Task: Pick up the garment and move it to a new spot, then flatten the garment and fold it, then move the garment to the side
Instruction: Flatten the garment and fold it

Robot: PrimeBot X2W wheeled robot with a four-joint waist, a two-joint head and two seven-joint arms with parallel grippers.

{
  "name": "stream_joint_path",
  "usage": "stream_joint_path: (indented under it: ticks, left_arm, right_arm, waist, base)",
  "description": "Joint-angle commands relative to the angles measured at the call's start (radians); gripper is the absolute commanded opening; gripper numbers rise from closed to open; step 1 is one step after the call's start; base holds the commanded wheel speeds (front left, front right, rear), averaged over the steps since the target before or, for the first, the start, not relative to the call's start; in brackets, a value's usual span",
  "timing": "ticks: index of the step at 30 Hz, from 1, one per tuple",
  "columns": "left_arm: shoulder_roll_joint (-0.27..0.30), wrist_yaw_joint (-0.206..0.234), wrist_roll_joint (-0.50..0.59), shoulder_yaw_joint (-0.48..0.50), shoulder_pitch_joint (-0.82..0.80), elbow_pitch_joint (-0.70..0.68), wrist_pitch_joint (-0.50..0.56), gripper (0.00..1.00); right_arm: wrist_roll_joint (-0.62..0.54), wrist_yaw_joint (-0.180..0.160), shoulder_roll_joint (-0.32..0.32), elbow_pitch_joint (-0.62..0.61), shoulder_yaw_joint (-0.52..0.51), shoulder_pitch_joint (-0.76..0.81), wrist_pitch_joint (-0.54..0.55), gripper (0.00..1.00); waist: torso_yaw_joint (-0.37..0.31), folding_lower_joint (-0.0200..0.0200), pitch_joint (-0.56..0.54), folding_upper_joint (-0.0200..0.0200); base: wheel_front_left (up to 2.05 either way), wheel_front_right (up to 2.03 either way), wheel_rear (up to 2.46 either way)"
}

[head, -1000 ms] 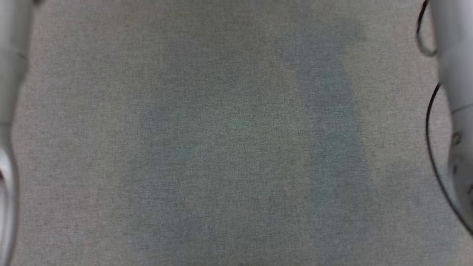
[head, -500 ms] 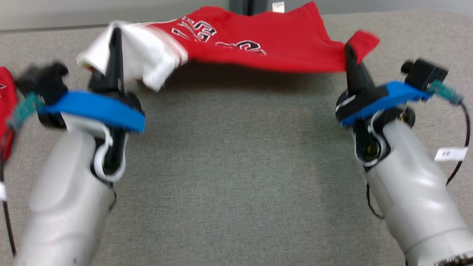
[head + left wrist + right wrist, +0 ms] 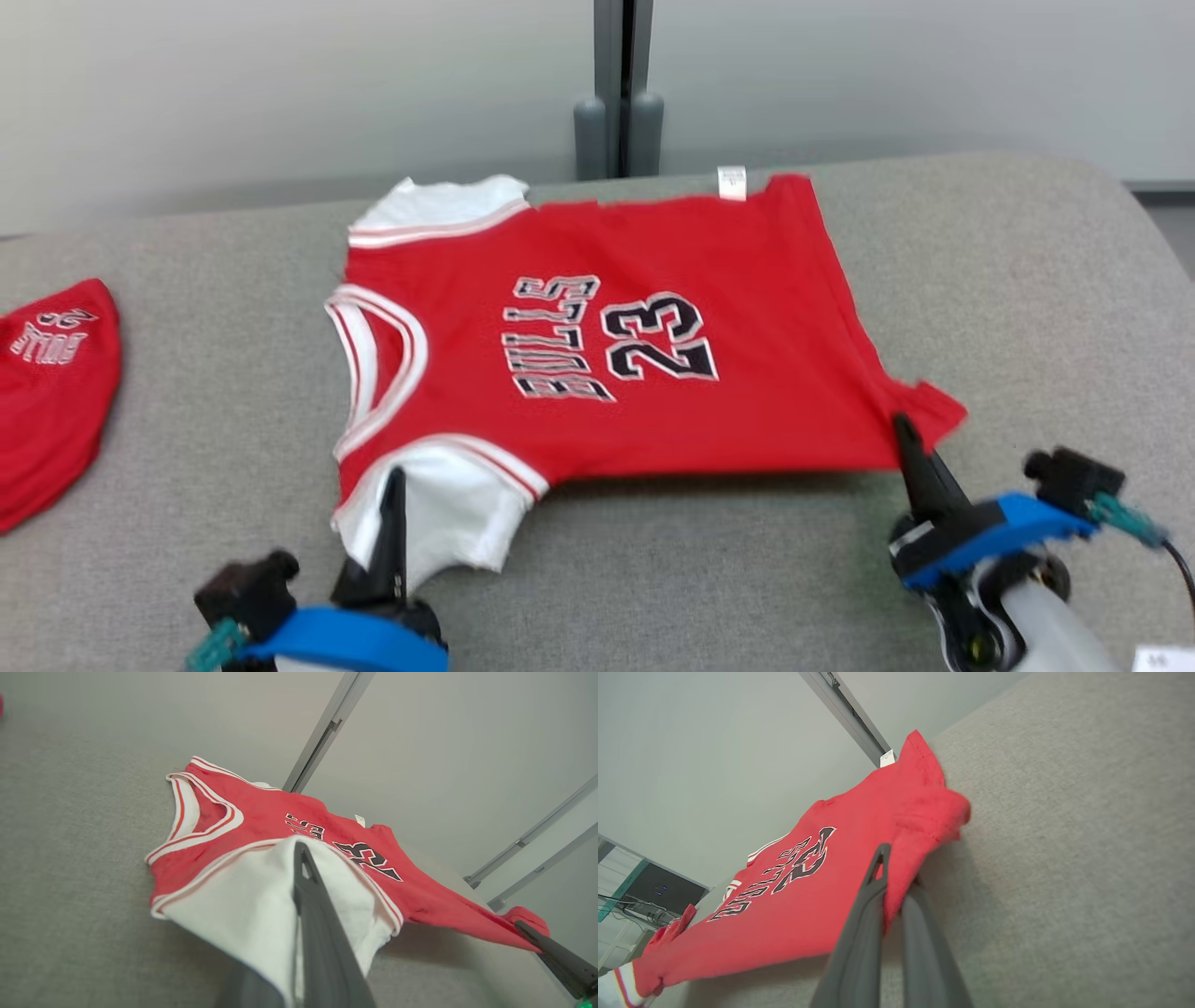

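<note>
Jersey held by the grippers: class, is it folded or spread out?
Spread out: the jersey shows its whole front, with neckline, both sleeves and full print visible.

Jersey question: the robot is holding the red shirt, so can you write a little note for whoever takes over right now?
Left claw: shut on the jersey's white sleeve.
Right claw: shut on the jersey's bottom corner.
Where: the jersey lies number-side up, mostly spread on the grey table, its near edge lifted a little by both claws. A second red garment sits at the far left, apart from it.
Done: jersey picked up and largely spread out.
Left: lower the near edge, let go, smooth it flat, fold it, move it to the side.
</note>
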Motion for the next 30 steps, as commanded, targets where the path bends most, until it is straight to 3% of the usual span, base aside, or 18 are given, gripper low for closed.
stream_joint_path:
  ticks: [1,12,21,30]
  left_arm:
    - [0.002,0.002,0.008,-0.004,0.027,-0.008,-0.003,0.0]
    - [0.011,0.01,-0.015,-0.056,0.223,-0.068,0.032,0.0]
    - [0.008,0.0,-0.068,-0.072,0.191,-0.107,0.092,0.0]
    - [0.048,-0.001,-0.067,-0.07,0.101,-0.112,0.126,0.0]
  right_arm:
    - [0.007,0.0,-0.016,-0.014,-0.018,0.046,-0.005,0.0]
    - [0.028,0.0,-0.031,-0.112,-0.127,0.325,-0.004,0.0]
    - [-0.005,0.0,-0.001,-0.143,-0.163,0.301,0.031,0.0]
    - [-0.059,0.0,0.023,-0.113,-0.192,0.21,0.095,0.0]
  waist:
    - [-0.006,0.0004,-0.023,0.0003]
    - [0.015,0.0004,-0.093,0.0003]
    - [0.02,0.0004,-0.081,0.0003]
    - [0.02,0.0004,-0.048,0.0003]
  base:
    - [0.0,0.0,0.0]
    - [0.0,0.0,0.0]
    - [0.0,0.0,0.0]
    - [0.0,0.0,0.0]
